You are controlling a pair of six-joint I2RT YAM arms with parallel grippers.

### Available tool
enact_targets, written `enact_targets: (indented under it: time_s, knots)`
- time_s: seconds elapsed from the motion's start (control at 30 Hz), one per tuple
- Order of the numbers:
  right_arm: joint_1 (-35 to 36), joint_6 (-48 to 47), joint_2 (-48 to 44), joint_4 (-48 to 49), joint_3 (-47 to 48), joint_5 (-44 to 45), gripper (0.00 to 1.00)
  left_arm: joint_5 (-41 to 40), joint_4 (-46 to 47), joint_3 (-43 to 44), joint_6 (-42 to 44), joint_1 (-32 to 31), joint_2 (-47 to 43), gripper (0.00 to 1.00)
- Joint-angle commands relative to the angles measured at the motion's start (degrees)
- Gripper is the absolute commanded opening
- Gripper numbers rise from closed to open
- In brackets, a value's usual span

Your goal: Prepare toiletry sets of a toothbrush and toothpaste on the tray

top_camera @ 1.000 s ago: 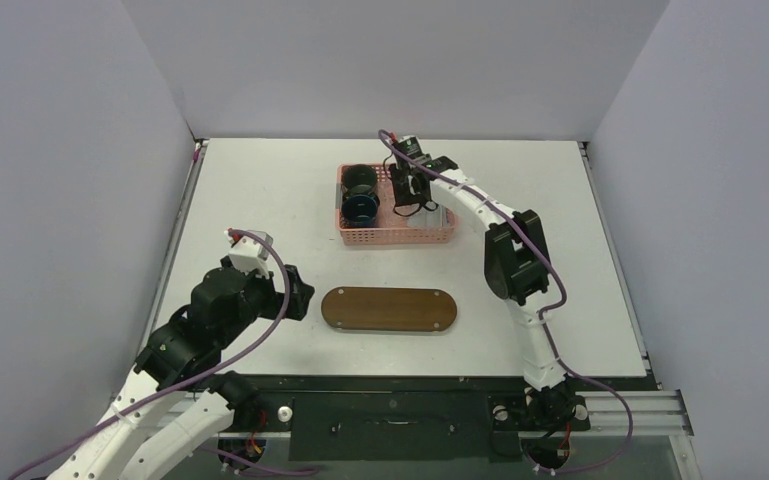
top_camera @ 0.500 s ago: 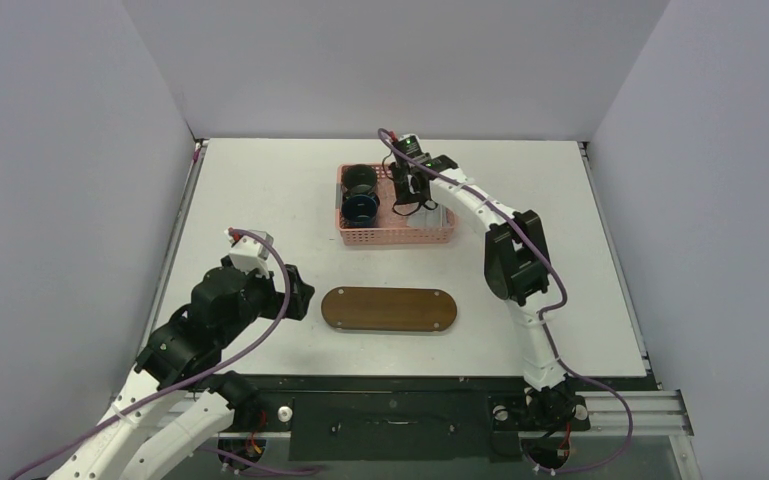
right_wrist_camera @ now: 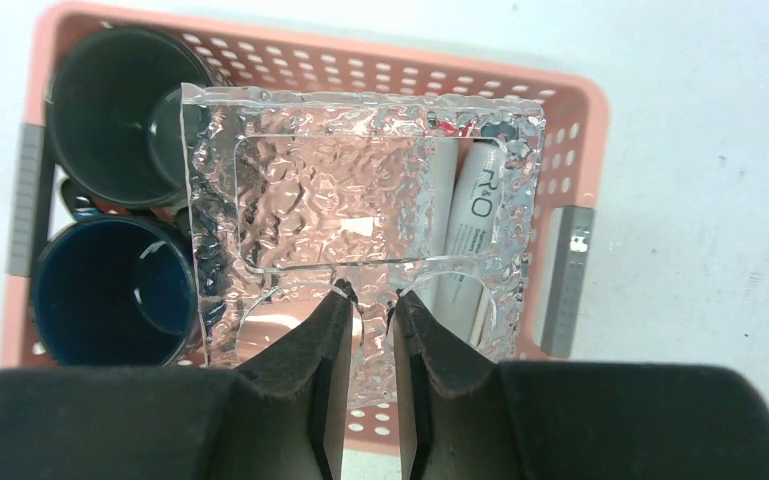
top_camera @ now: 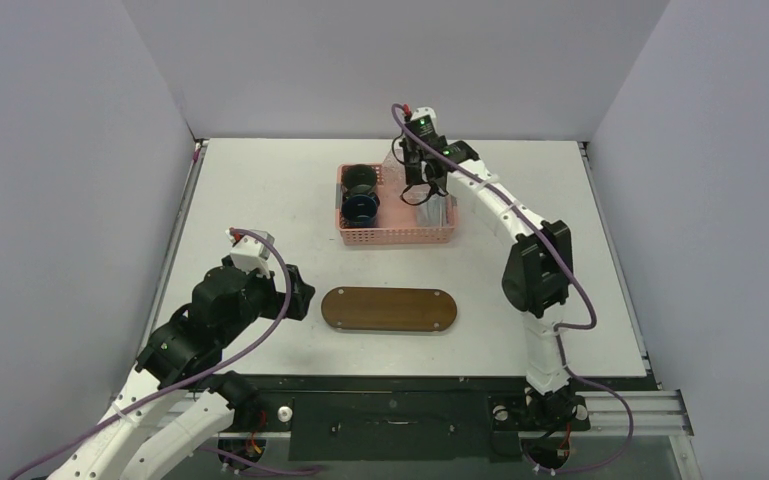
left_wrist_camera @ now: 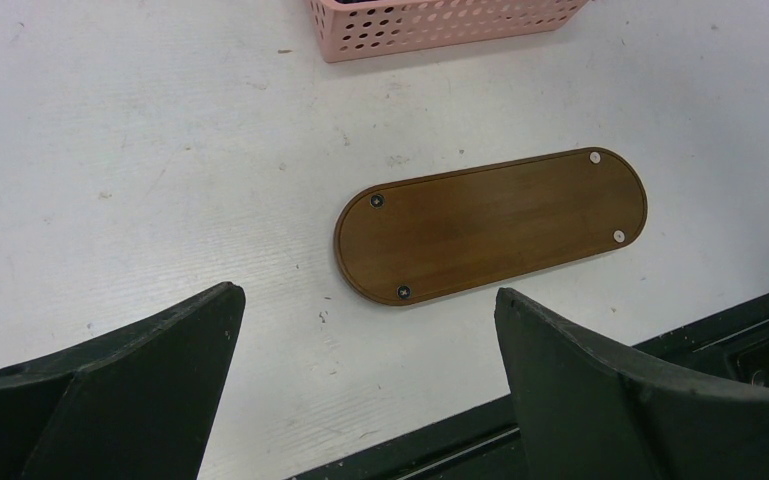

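Note:
The tray (top_camera: 390,309), a dark brown oval wooden board, lies flat in front of the pink basket (top_camera: 360,237) and shows whole in the left wrist view (left_wrist_camera: 490,225). My right gripper (right_wrist_camera: 372,295) is shut on the near edge of a clear rippled square holder (right_wrist_camera: 360,200), between its two round holes. The holder hangs above the basket's right half (top_camera: 430,212). Under it lies a white toothpaste tube (right_wrist_camera: 472,230) lettered R&O. No toothbrush shows. My left gripper (left_wrist_camera: 365,300) is open over bare table, near the tray's left end.
A grey cup (right_wrist_camera: 110,110) and a dark blue cup (right_wrist_camera: 110,290) fill the left half of the basket (right_wrist_camera: 580,110). The table's black front edge (left_wrist_camera: 560,420) runs just below the left gripper. Grey walls close in the table on three sides.
The right gripper's jaws have closed on the clear holder and the arm has risen, lifting the holder out of the basket. The left arm has not moved.

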Motion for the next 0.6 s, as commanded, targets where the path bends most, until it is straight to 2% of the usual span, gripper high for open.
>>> enact_targets:
  time_s: [0.0,0.23,0.57]
  knots:
    - [0.4,1.8,-7.1,3.7,-1.1,2.6,0.0,0.7,2.6,0.1,0.6,0.4,0.2,0.96]
    - [1.6,2.6,-11.9,4.5,-4.8,2.5,0.0,0.7,2.4,0.2,0.6,0.5,0.0,0.96]
    - [7.4,6.0,-21.4,2.6,-13.7,11.4,0.0,-0.2,2.2,0.0,0.5,0.4,-1.4,0.96]
